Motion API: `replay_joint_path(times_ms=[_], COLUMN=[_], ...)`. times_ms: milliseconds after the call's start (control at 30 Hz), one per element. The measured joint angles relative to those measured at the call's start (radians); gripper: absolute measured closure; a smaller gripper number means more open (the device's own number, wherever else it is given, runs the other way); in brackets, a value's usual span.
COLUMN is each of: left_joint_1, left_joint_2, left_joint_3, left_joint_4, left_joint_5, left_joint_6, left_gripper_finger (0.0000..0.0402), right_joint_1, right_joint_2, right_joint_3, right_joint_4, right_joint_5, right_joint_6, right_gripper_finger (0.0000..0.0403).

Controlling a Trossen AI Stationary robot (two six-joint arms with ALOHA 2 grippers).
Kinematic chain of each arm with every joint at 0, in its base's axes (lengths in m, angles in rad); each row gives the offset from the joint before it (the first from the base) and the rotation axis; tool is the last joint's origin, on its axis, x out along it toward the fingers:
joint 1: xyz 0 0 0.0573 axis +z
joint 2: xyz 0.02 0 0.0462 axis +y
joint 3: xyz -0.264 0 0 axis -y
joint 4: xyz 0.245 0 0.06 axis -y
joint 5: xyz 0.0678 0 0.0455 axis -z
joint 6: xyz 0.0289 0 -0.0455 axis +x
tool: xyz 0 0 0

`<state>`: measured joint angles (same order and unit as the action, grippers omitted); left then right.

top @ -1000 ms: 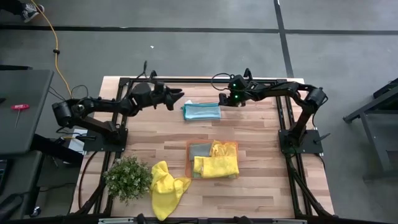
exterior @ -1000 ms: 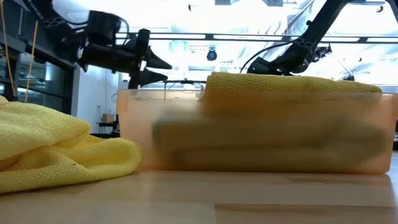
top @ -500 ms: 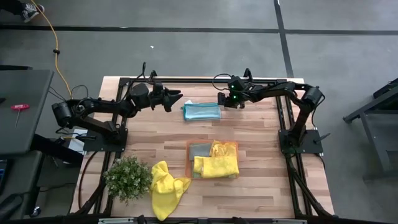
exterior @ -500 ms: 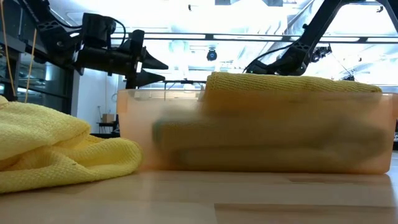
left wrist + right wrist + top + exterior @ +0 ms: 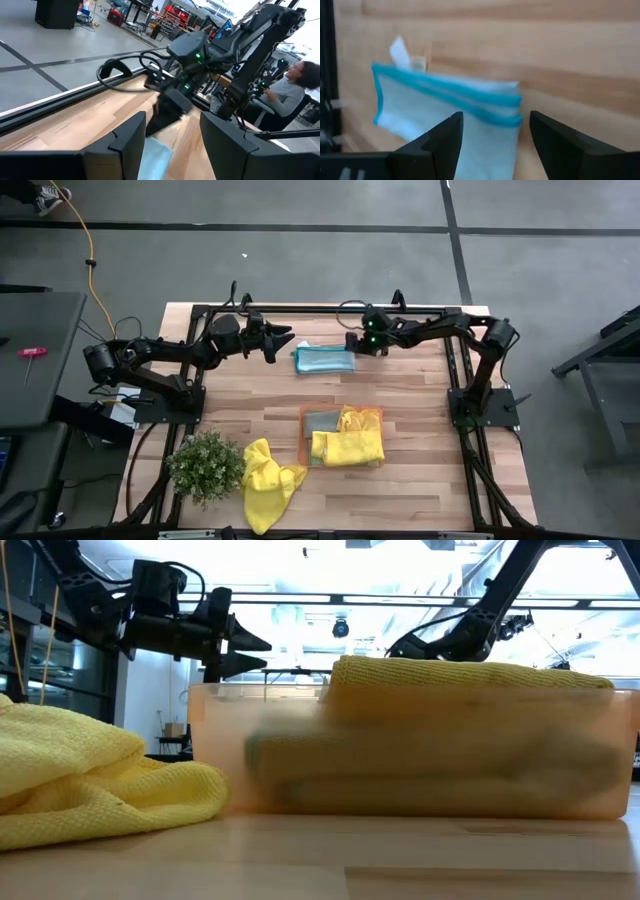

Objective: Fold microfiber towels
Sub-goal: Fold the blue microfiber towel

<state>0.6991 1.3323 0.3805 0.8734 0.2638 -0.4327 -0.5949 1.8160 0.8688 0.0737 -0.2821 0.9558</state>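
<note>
The folded light blue towel (image 5: 324, 359) lies flat at the far middle of the table (image 5: 240, 415), between both grippers. The fold appears finished; the next move calls for carrying it to the orange bin (image 5: 342, 436). Left gripper (image 5: 284, 340) and right gripper (image 5: 352, 343) hover beside it, fingers spread, holding nothing.
</note>
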Motion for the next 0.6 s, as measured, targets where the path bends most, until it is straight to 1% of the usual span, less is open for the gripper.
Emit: replay_joint_path(times_ms=[67, 133, 300, 433, 500, 600], left_joint_1=[0.0, 0.001, 0.001, 0.001, 0.0, -0.009], left_joint_2=[0.0, 0.0, 0.0, 0.0, -0.001, -0.001], left_joint_3=[0.0, 0.0, 0.0, 0.0, 0.0, 0.001], left_joint_4=[0.0, 0.0, 0.0, 0.0, -0.001, -0.019], left_joint_5=[0.0, 0.0, -0.001, -0.001, -0.002, -0.004], left_joint_6=[0.002, 0.004, 0.018, 0.018, 0.024, 0.074], left_gripper_finger=[0.0222, 0.0222, 0.0222, 0.0222, 0.0222, 0.0222], right_joint_1=[0.019, 0.035, 0.065, 0.078, 0.081, 0.082], right_joint_2=[0.003, 0.011, 0.04, 0.046, 0.049, 0.05], right_joint_3=[0.0, 0.001, 0.003, 0.003, 0.003, 0.003], right_joint_4=[-0.002, 0.004, 0.011, 0.016, 0.016, -0.004], right_joint_5=[-0.001, 0.013, 0.118, 0.156, 0.162, 0.189], right_joint_6=[-0.043, -0.054, 0.028, 0.016, 0.008, 0.007], right_gripper_finger=[0.0181, 0.0181, 0.0181, 0.0183, 0.0194, 0.0236])
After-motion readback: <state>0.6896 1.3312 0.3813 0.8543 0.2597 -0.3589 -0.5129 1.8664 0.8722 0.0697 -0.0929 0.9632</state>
